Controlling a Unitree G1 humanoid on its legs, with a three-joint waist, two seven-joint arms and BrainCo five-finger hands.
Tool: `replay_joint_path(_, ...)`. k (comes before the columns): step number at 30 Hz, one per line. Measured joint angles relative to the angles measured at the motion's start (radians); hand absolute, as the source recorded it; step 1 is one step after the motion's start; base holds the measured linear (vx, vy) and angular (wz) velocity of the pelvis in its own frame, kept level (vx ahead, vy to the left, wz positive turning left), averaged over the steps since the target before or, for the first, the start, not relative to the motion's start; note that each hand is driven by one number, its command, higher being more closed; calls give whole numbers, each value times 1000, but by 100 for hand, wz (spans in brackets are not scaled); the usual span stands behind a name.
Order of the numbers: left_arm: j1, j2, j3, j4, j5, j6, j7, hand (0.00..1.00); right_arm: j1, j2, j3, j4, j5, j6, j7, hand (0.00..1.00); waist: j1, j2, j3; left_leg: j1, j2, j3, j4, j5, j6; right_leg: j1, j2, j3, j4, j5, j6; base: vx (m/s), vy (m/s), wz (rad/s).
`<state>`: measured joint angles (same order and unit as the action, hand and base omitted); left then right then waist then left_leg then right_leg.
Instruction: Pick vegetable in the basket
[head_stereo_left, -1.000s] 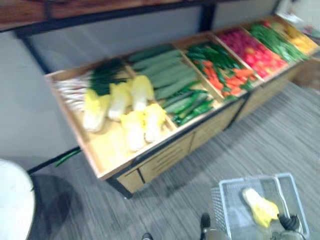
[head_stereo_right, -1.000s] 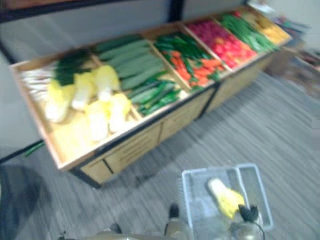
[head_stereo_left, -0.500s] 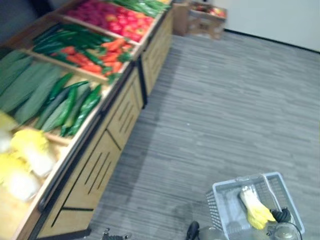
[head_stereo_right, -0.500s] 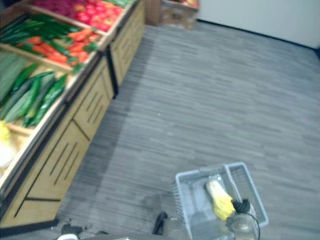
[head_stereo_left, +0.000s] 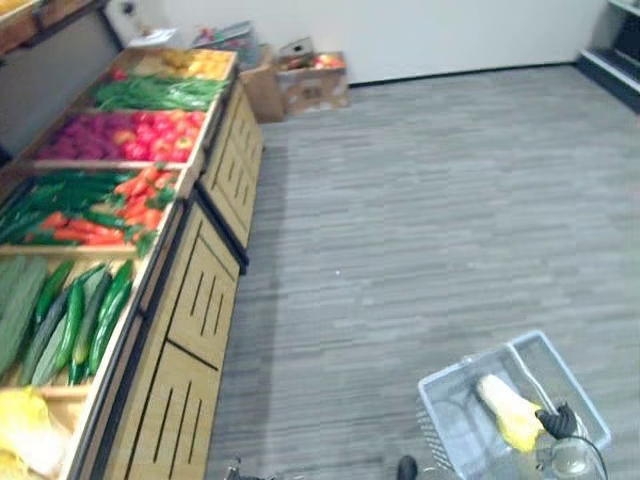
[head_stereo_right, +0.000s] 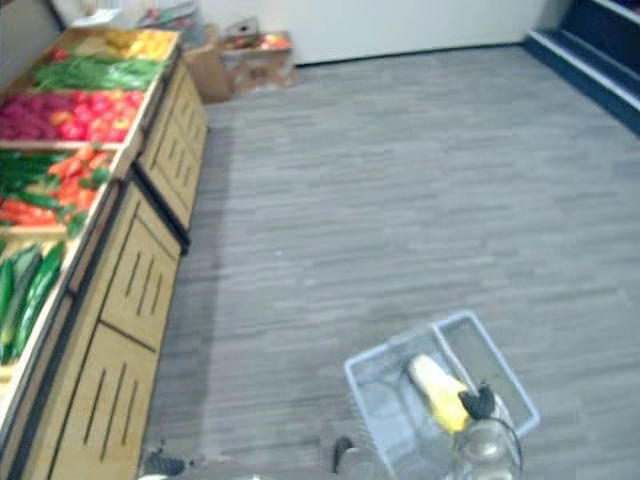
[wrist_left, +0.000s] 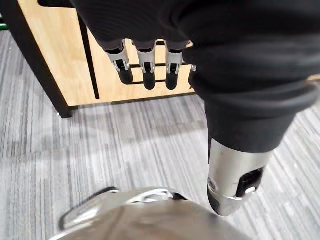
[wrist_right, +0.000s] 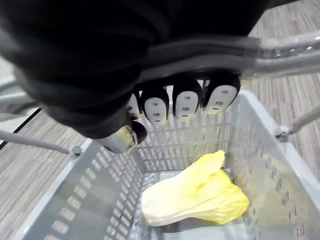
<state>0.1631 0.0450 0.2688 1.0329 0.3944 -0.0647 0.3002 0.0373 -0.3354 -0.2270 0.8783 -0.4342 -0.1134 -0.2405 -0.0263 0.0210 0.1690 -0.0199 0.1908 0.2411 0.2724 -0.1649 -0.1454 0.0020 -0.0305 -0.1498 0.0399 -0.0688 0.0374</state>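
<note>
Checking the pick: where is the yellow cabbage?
The cabbage lies inside the grey basket, low on the robot's right in the eye views, beneath the right hand gripping its handle.

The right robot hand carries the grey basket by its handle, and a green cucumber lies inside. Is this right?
No: a yellow cabbage lies inside, not a cucumber. The right robot hand does carry the grey basket by its handle; the right wrist view shows it.

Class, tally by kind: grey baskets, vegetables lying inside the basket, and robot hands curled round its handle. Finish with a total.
Grey basket: 1
Napa cabbage in the basket: 1
Right hand curled round the handle: 1
Total: 3
</note>
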Motion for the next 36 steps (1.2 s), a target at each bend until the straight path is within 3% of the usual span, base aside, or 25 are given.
replay_joint_path(2,1,1,-4,0,0,-2,1,0,4,-2,1,-3,0,-2,6,100,5,4,1,-16,-1,-47,-88,21,3,-13,14,25,3,7,11,-16,209,-47)
replay_joint_path(3,5,0,-10,0,1,-2,2,0,2,-8,2,-5,-1,-2,6,100,7,19,0,-17,8,-58,-125,75,7,-19,33,40,4,5,9,11,261,-55)
replay_joint_path(4,2,3,-14,3,1,0,1,0,0,-7,1,-6,-2,-1,5,100,7,22,2,-13,13,-56,-130,74,13,-19,35,47,5,5,9,51,190,-37)
replay_joint_path(8,-12,38,-48,3,3,0,-5,0,22,8,-3,-8,-2,-4,9,100,4,-27,-10,-10,-60,-10,-183,70,52,-38,-42,56,-5,26,44,110,223,-12)
replay_joint_path(14,-12,48,-88,3,3,-1,-26,0,23,0,-31,-7,-19,0,7,100,8,-25,-16,35,-128,40,-225,75,60,-46,-107,73,16,17,85,147,148,-16)
replay_joint_path(16,-11,49,-98,5,3,0,-30,0,23,5,-41,-7,-30,0,7,100,9,-23,-15,67,-131,48,-232,74,61,-62,-115,68,110,-20,102,122,36,-11)
replay_joint_path(19,-8,51,-126,8,4,-1,-32,0,24,-7,-62,-36,-34,-3,4,100,5,-11,-6,123,-110,49,-231,9,88,-207,-118,56,499,-53,98,45,10,-3)
replay_joint_path(21,-6,84,-125,25,4,1,-35,0,41,43,-60,-37,-36,0,7,100,1,-50,7,175,-132,27,-216,-34,109,-299,-176,61,766,-34,79,67,-14,15)
replay_joint_path(23,-2,79,-125,29,4,3,-36,0,63,68,-40,-35,-36,0,13,100,-1,-50,7,191,-125,18,-214,-45,111,-333,-183,54,791,-64,43,131,-44,21)
replay_joint_path(24,-1,79,-122,30,4,4,-36,0,69,93,-15,-23,-35,1,20,100,-1,-44,12,196,-113,10,-214,-51,105,-359,-186,36,728,-70,33,224,-102,29)
replay_joint_path(26,-11,74,-114,28,3,10,-35,0,69,124,1,-4,-35,1,30,100,-5,-19,27,197,-78,-9,-216,-61,90,-379,-176,19,560,-58,49,230,-123,31)
replay_joint_path(28,-25,67,-106,19,3,10,-31,0,63,129,-5,-4,-33,4,32,100,-6,-8,42,209,-48,-36,-219,-87,47,-381,-182,21,228,17,113,345,-223,33)
replay_joint_path(29,-27,67,-103,19,3,10,-31,0,62,130,-7,-4,-32,6,32,100,-5,-15,45,217,-47,-39,-220,-97,32,-375,-186,22,151,38,119,506,-382,41)
replay_joint_path(30,-35,63,-77,22,3,11,-31,0,62,128,-28,-3,-27,19,32,100,-9,-23,50,245,-25,-63,-216,-130,-6,-364,-192,20,128,148,123,386,-314,42)
replay_joint_path(31,-39,54,-70,22,3,11,-31,0,67,123,-45,-2,-27,23,32,100,-20,-4,50,253,1,-73,-217,-138,-7,-371,-175,17,175,168,121,585,-453,61)
replay_joint_path(32,-40,38,-68,21,3,9,-30,0,73,115,-64,0,-26,26,32,100,-28,17,41,247,29,-93,-212,-140,-4,-405,-152,10,256,152,102,557,-352,30)
replay_joint_path(33,-47,21,-67,18,3,4,-30,0,58,110,-88,2,-24,39,31,100,-20,45,30,242,51,-97,-184,-99,-15,-445,-138,5,349,83,69,607,-430,21)
replay_joint_path(34,-54,14,-67,20,2,2,-28,0,44,108,-91,3,-22,43,32,100,-29,47,33,207,69,-125,-121,-54,-43,-452,-140,-14,408,44,46,501,-362,4)
replay_joint_path(36,-54,6,-63,8,0,1,-21,0,65,110,-90,8,-19,42,33,100,-29,42,35,132,82,-172,51,35,-54,-406,-146,-55,434,-20,28,403,-324,40)
